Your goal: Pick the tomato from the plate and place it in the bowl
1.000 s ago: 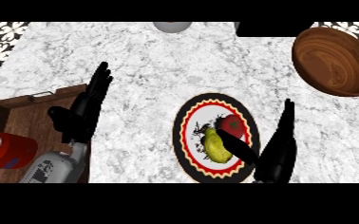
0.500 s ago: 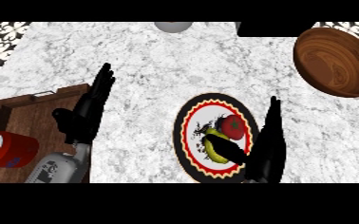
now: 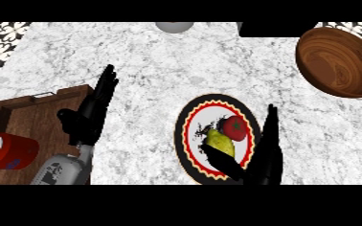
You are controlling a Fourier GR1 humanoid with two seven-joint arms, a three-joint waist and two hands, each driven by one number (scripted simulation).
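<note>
A red tomato (image 3: 235,128) lies on a round plate (image 3: 191,124) with a red, yellow and black rim, next to a yellow-green fruit (image 3: 221,143). My right hand (image 3: 263,154) is open over the plate's lower right side, fingers straight just right of the tomato and thumb across the plate below the yellow-green fruit. A brown wooden bowl (image 3: 333,61) sits at the upper right edge. My left hand (image 3: 90,111) rests open at the left, fingers up.
A wooden board (image 3: 32,124) lies at the left edge with a red object (image 3: 16,151) on it. A grey round object (image 3: 175,26) and a dark block (image 3: 272,28) sit at the counter's far edge.
My right hand has moved a little left along the plate's right side, closer to the tomato. The left hand has stayed nearly still.
</note>
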